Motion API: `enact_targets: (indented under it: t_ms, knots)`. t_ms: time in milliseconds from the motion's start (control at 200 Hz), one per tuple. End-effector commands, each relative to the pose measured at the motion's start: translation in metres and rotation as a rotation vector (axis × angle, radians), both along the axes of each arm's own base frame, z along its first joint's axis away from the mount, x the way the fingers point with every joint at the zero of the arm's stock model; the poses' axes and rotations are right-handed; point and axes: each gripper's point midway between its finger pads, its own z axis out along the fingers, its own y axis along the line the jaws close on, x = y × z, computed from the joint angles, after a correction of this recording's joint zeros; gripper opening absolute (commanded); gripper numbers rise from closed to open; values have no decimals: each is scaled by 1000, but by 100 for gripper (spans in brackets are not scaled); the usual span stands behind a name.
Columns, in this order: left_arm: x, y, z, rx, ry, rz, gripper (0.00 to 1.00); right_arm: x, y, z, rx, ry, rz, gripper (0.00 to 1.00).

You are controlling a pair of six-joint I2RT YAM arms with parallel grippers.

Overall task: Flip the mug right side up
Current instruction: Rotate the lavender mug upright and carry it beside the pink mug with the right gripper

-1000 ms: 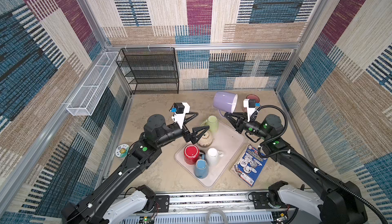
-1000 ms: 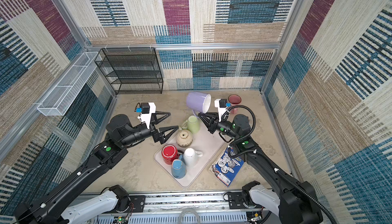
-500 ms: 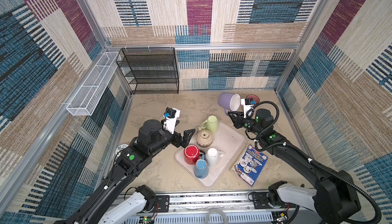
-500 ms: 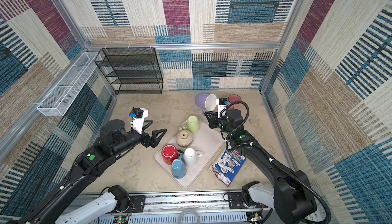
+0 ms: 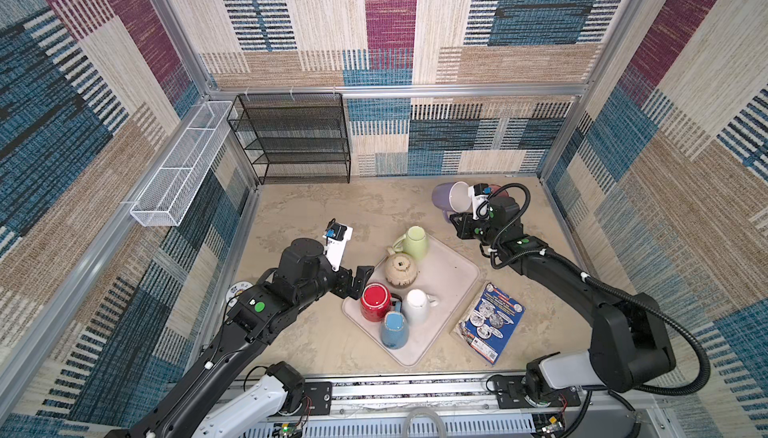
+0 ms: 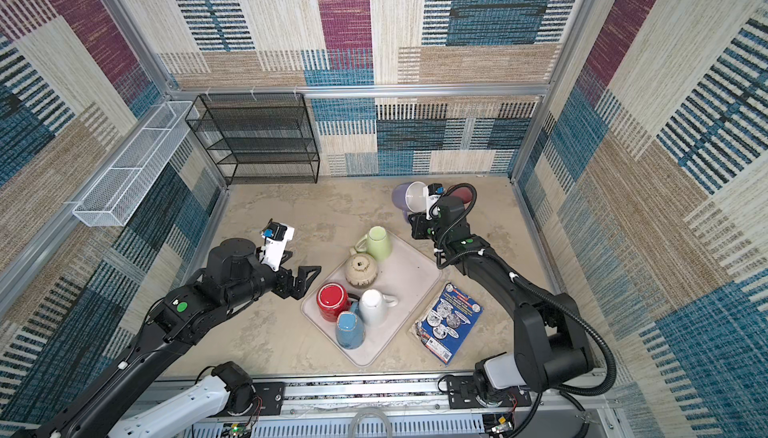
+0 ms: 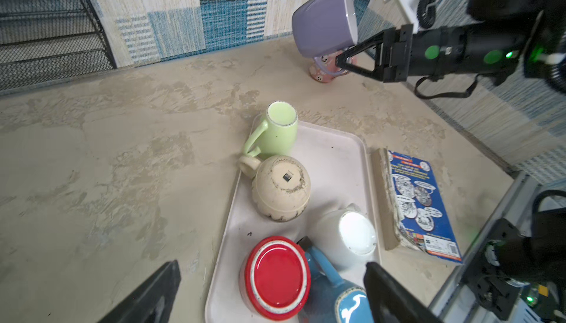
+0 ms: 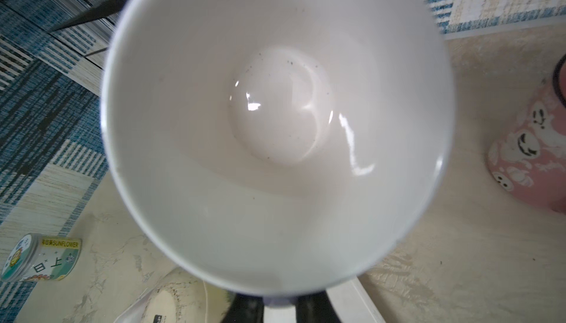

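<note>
The purple mug (image 5: 445,200) (image 6: 404,200) with a white inside hangs tilted on its side above the table at the back right. My right gripper (image 5: 454,221) (image 6: 412,222) (image 7: 340,60) is shut on its handle, which points down. The mug's mouth (image 8: 275,122) faces the right wrist camera and fills that view; the right gripper (image 8: 280,306) shows just below the rim. From the left wrist view the mug (image 7: 321,21) is clear of the floor. My left gripper (image 5: 360,279) (image 6: 308,278) (image 7: 271,266) stands open and empty at the tray's left corner, beside the red mug (image 5: 375,301).
A white tray (image 5: 451,274) holds upside-down green (image 5: 415,243), beige (image 5: 401,270), red, white (image 5: 417,305) and blue (image 5: 394,328) mugs. A pink mug (image 7: 321,75) stands behind the purple one. A blue book (image 5: 490,324), a small tin (image 5: 237,290), a black wire rack (image 5: 295,139) and a white basket (image 5: 178,166) surround.
My right gripper carried the purple mug back and right, towards the pink mug, and turned it. My left gripper withdrew from over the beige mug to the tray's left corner, still open.
</note>
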Motion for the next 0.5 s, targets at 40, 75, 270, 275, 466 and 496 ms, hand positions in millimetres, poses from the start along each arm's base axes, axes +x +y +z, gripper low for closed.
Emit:
enact_targets:
  t_ms: [40,75,270,275,466,496]
  knots:
    - [1,9,-11,69,22,25,99,23,-9,-5,-108,24,-42,0]
    - [1,9,-12,68,25,23,99,27,-11,-8,-127,39,-47,0]
    - [2,10,-28,80,43,38,99,50,-33,-33,-235,142,-108,0]
    - [2,10,-28,80,45,37,99,50,-34,-34,-238,145,-110,0]
    - [3,12,-36,110,82,47,99,64,-51,-50,-312,239,-146,0]
    - [2,11,-37,110,87,43,99,66,-51,-51,-314,247,-141,0]
